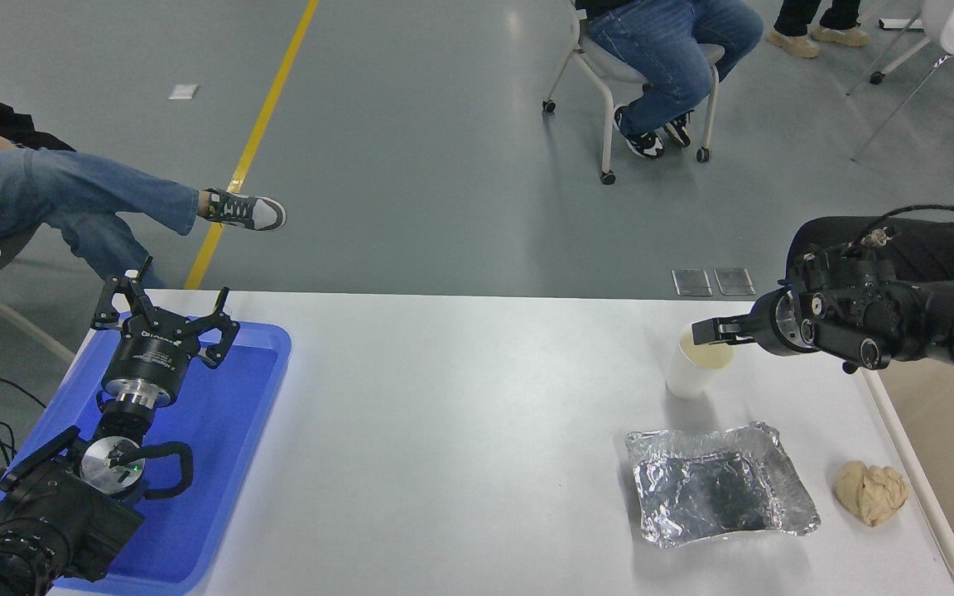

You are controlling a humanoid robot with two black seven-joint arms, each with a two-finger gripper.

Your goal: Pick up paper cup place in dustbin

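Right end effector (707,331), its opening not discernible, hovers at the upright paper cup's (691,377) rim; squeeze gently to avoid crushing or tipping it.

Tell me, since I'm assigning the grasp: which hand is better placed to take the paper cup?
Right. The right hand is already at the rim of the paper cup, with the dustbin just beside it. The left hand is parked over the blue tray, across the table.
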